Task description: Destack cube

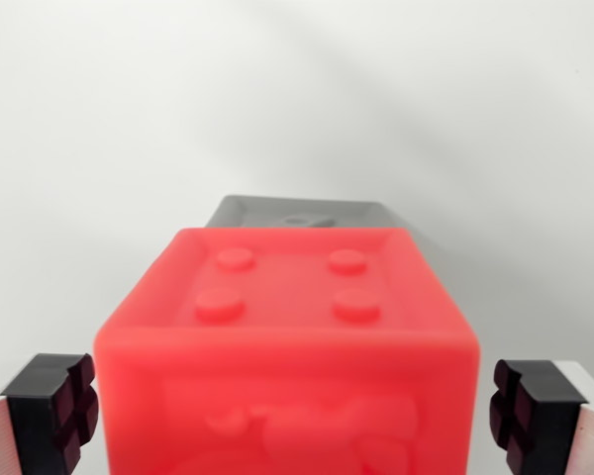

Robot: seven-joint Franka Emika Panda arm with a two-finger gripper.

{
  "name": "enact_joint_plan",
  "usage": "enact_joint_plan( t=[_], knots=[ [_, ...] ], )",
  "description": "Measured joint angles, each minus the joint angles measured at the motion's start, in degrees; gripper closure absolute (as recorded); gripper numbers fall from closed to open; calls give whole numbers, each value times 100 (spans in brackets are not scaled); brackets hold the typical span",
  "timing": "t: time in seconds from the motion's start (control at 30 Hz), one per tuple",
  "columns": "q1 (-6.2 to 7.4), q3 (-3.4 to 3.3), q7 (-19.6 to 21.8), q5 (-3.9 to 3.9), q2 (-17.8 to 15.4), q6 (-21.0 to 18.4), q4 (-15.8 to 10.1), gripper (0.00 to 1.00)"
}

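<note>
A red cube (282,327) with four round studs on one side face fills the lower middle of the wrist view. Beneath it, part of a grey cube's side shows. My gripper (289,416) is open: its black fingertips (54,411) stand on either side of the red cube, each a small gap away from its side walls, touching nothing. The red cube rests on the grey cube.
A plain white surface (297,99) lies beyond the cubes, with soft shadows across it.
</note>
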Motion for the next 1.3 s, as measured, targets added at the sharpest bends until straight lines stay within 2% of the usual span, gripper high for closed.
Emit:
enact_joint_plan(
  t=[0.13, 0.17, 1.3],
  knots=[
    [-8, 15, -23, 26, 66, 57, 8, 0],
    [-9, 17, -25, 28, 69, 61, 8, 100],
    [-9, 21, -29, 31, 69, 66, 10, 100]
  ],
)
